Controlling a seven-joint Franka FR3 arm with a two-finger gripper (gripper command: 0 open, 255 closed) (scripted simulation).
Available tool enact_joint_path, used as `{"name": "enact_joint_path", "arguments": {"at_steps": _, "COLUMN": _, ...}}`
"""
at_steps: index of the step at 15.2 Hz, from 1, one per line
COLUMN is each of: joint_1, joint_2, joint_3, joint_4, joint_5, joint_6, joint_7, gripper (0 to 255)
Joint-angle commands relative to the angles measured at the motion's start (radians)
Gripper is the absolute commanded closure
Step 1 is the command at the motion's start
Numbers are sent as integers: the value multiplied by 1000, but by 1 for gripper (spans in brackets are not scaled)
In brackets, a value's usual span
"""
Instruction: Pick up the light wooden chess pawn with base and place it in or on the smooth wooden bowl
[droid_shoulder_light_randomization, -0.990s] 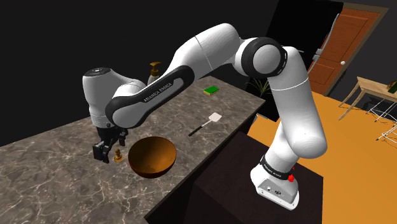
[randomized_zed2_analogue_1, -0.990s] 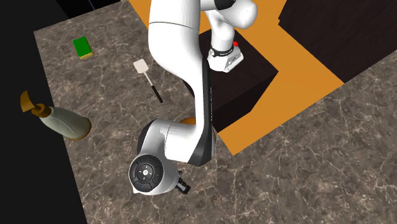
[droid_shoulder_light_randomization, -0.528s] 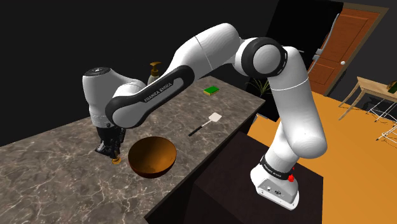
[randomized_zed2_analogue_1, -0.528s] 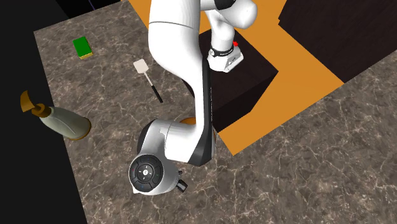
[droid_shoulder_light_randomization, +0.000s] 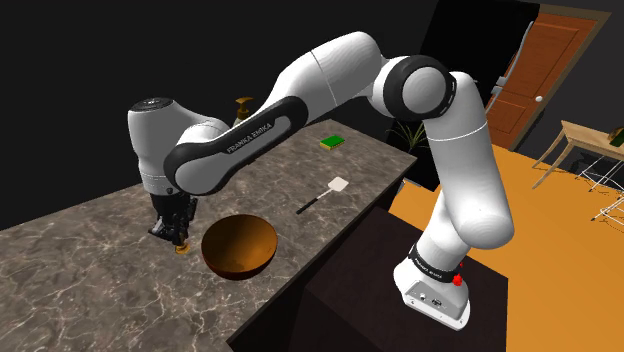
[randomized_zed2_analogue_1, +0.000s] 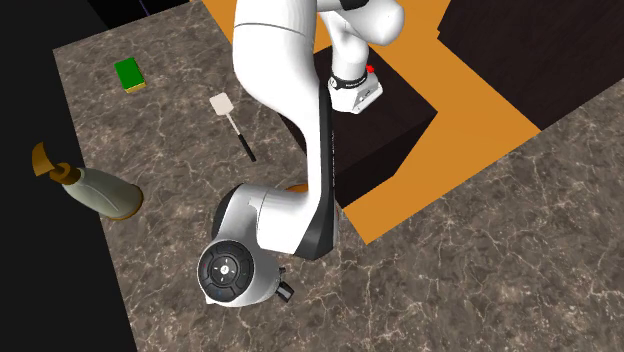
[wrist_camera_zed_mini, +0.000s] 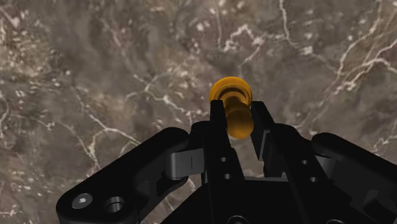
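Chess pawn (wrist_camera_zed_mini: 231, 91): yellow-brown, upright, low over the marble worktop (droid_shoulder_light_randomization: 80, 265), base downward.
Gripper (wrist_camera_zed_mini: 239, 119): we see both fingers closed on the chess pawn's upper part; its long axis runs along them.
Wooden bowl (droid_shoulder_light_randomization: 240, 248): just beside the gripper, to the shoulder view's right; we judge a lift, then a short carry that way.

- One yellow-brown chess pawn (wrist_camera_zed_mini: 233, 116)
- One brown wooden bowl (droid_shoulder_light_randomization: 240, 247)
- One white spatula (randomized_zed2_analogue_1: 222, 104) with dark handle
- One green sponge (randomized_zed2_analogue_1: 129, 73)
- One tan pump bottle (randomized_zed2_analogue_1: 98, 190)
- One orange door (droid_shoulder_light_randomization: 528, 75)
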Motion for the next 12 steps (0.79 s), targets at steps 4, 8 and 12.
{"name": "enact_joint_path", "arguments": {"at_steps": 4, "joint_1": -5, "joint_2": -35, "joint_3": 11, "joint_4": 16, "joint_5": 15, "joint_6": -49, "joint_7": -7, "gripper": 255}}
{"name": "enact_joint_path", "arguments": {"at_steps": 8, "joint_1": -9, "joint_2": -60, "joint_3": 18, "joint_4": 31, "joint_5": 26, "joint_6": -89, "joint_7": -13, "gripper": 255}}
{"name": "enact_joint_path", "arguments": {"at_steps": 12, "joint_1": -12, "joint_2": -83, "joint_3": 24, "joint_4": 51, "joint_5": 36, "joint_6": -130, "joint_7": -19, "gripper": 255}}
